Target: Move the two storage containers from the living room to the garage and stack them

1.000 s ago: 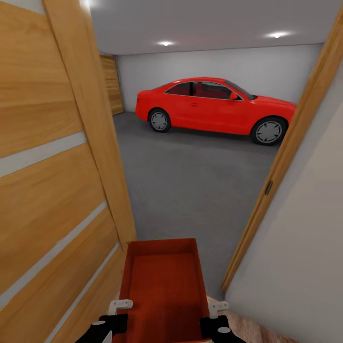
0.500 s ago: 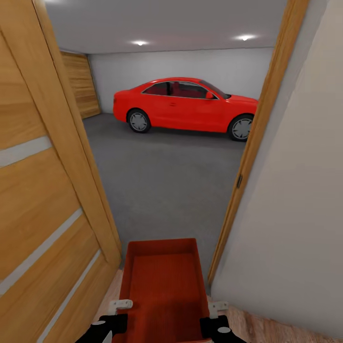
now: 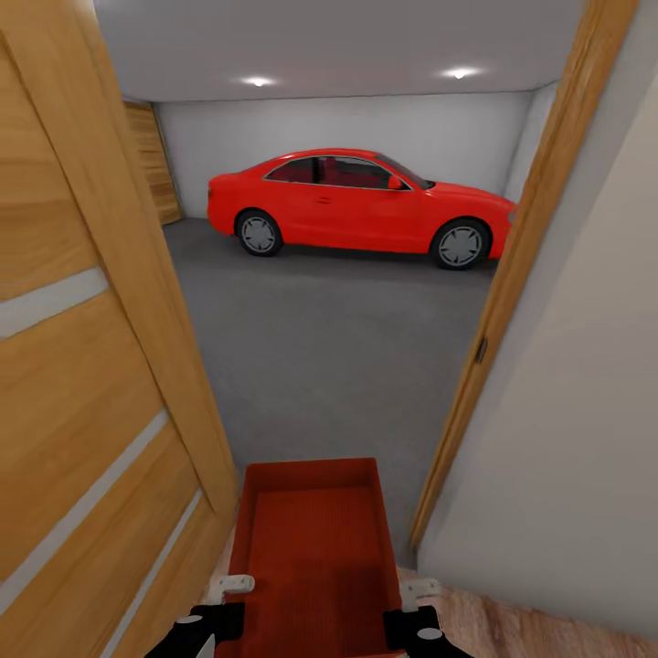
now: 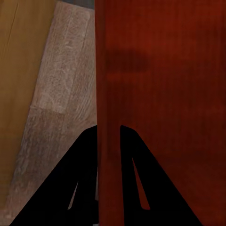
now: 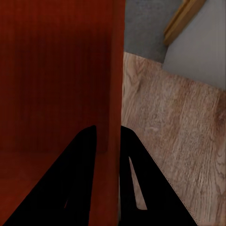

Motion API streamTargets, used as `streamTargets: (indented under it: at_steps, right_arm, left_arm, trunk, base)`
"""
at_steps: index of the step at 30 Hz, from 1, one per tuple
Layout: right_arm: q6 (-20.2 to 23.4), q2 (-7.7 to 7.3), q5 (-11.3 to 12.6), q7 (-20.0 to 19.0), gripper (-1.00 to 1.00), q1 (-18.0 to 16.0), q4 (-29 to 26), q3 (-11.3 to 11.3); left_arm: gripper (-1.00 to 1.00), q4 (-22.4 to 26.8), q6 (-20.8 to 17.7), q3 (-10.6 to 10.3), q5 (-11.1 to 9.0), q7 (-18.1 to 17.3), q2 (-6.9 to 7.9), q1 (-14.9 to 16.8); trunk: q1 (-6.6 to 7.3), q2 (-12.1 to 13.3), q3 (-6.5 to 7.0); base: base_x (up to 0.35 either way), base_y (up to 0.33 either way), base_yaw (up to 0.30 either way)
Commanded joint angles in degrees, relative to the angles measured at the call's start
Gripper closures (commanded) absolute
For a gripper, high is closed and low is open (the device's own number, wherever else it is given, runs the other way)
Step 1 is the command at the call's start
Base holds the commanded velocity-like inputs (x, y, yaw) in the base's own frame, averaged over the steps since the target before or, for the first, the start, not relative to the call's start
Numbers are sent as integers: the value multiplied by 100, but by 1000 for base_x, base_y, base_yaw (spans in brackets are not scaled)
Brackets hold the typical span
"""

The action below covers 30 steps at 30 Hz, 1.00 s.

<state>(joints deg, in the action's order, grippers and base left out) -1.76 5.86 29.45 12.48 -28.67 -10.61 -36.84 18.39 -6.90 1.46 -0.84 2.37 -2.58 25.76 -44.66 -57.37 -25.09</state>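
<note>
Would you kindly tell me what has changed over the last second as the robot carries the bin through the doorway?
Only the view has shifted: the camera swung right, then slightly back, so the red car and door frame sit differently in the picture. The storage container stays held in front, the left gripper and right gripper each clamped on a side wall, over the wood floor.

Head cam looks fwd/down thru doorway into garage (image 3: 366, 302). Both wrist cams sit v. close along container (image 3: 311, 548) walls; all three share it.
</note>
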Motion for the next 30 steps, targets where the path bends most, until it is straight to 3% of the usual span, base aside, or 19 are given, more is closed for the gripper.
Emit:
streamTargets:
  at_steps: [1,7,13,30]
  right_arm:
    - [-26,-94,140,36,100,-7,103,19]
    - [-26,-94,140,36,100,-6,106,19]
    - [-26,-87,140,38,100,-6,104,19]
    - [-26,-85,140,36,100,-7,106,19]
  left_arm:
    - [100,33,-33,-86,47,53,3,0]
    - [100,33,-24,-85,42,52,3,0]
    - [100,33,12,-85,47,53,3,0]
    - [100,33,14,-87,48,53,3,0]
  trunk:
    - [-1,-4,-6]
    - [-1,-4,-6]
    - [-1,-4,-6]
    - [-1,-4,-6]
  base:
    - [86,305,0]
    - [84,281,0]
    - [16,56,-32]
    - [0,1,-230]
